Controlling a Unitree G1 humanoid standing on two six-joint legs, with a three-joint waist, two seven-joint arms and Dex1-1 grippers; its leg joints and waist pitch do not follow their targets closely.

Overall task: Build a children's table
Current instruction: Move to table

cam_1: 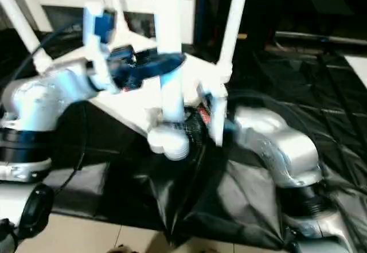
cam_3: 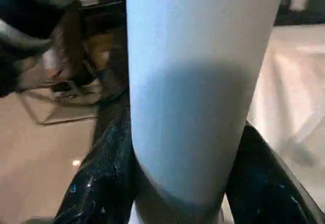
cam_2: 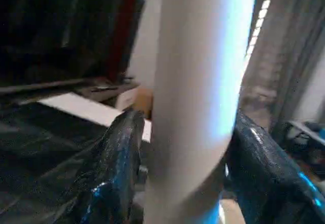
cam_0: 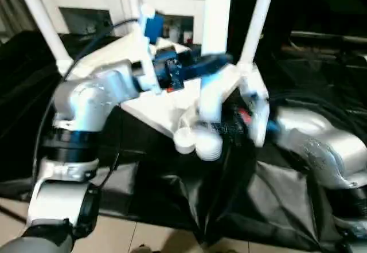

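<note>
The white tabletop lies underside up on a black cloth, tilted. Three white legs stand in its corner sockets: one at the left, one at the back, one at the right. A fourth leg is held upright in the air, its lower end beside the near corner socket. My left gripper is shut on this leg partway up; its black fingers hug the tube. My right gripper is shut on the same leg just above its lower end, with fingers on both sides.
A white cabinet with glass doors stands behind the table. The crumpled black cloth covers the floor under the work and spreads to the right. Pale floor tiles show along the near edge.
</note>
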